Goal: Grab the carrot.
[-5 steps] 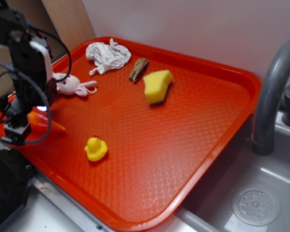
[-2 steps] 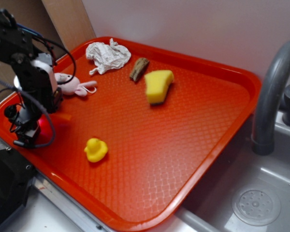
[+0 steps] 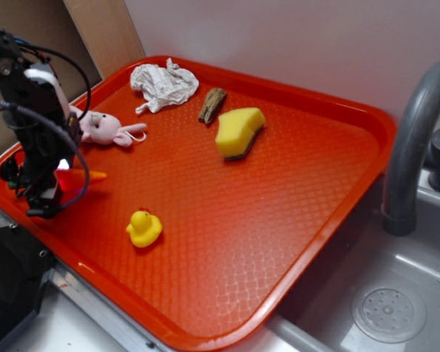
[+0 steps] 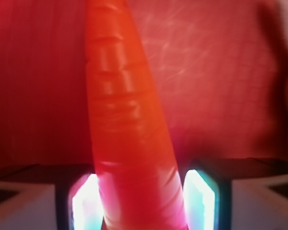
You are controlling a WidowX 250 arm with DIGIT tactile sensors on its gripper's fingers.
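Claw (image 4: 143, 201): clenched on the carrot, one lit fingertip pad (image 4: 84, 203) on each flank of the thick end, both pads against the orange skin; seen from the exterior view the claw (image 3: 45, 192) sits low over the near-left corner of the tray, fingers pointing downward.

Carrot (image 4: 127, 120): smooth orange tapered cone with faint ridges; thick end between the pads, body running away from the wrist camera toward its narrow end; in the exterior view only the pointed tip (image 3: 94, 176) shows, sticking out to the right of the claw just above the tray floor; green top hidden.

Arm (image 3: 31, 110): black, wrapped in loose black cables, standing nearly upright at the left edge of the tray, wrist bent down to the claw.

Tray (image 3: 279, 220): large orange plastic tray with raised rim and waffled floor; contents, nearest the claw first: pink plush bunny, lying just behind the arm; yellow rubber duck (image 3: 144, 227), on the floor to the right of and nearer than the carrot tip, apart from it; crumpled white paper (image 3: 163, 84), far-left corner; small brown piece of wood (image 3: 211, 105), just right of the paper; yellow sponge (image 3: 238, 132), right of the wood, tilted on one edge.

Beside the tray, right: grey faucet (image 3: 414, 139) curving over a grey sink (image 3: 389, 312) with a round drain cover.
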